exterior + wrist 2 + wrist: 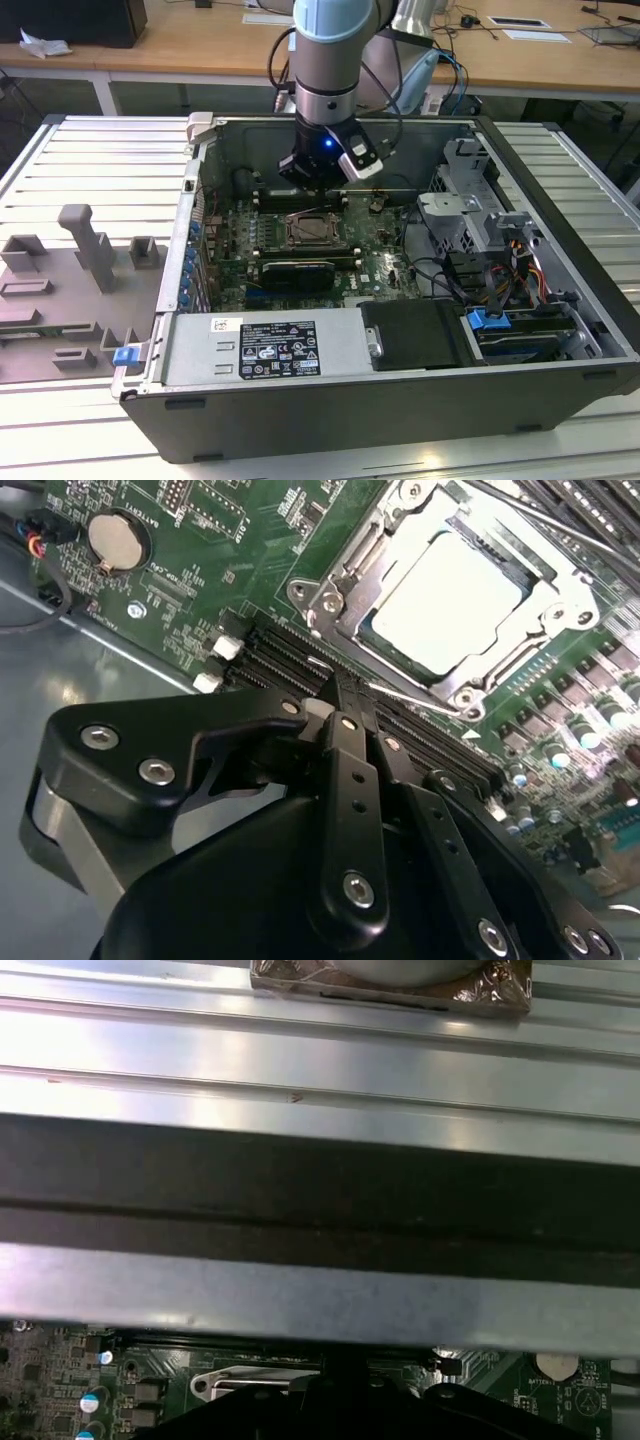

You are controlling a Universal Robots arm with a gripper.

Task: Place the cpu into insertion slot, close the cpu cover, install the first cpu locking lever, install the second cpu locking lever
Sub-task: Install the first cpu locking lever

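Just beyond the gripper (352,695), the socketed cpu (448,588)

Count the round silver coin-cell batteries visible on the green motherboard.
1: the coin-cell battery sits near the board's edge in the second wrist view, away from the cpu. Others may hide behind the claw.

The cpu (447,587), a flat pale silvery square, lies level in its socket at the upper right of the second wrist view. The cpu cover (400,670), a thin metal frame, lies closed around it, its window showing the chip's top.

Grey-blue arm (330,50), seemingly black gripper (345,695)
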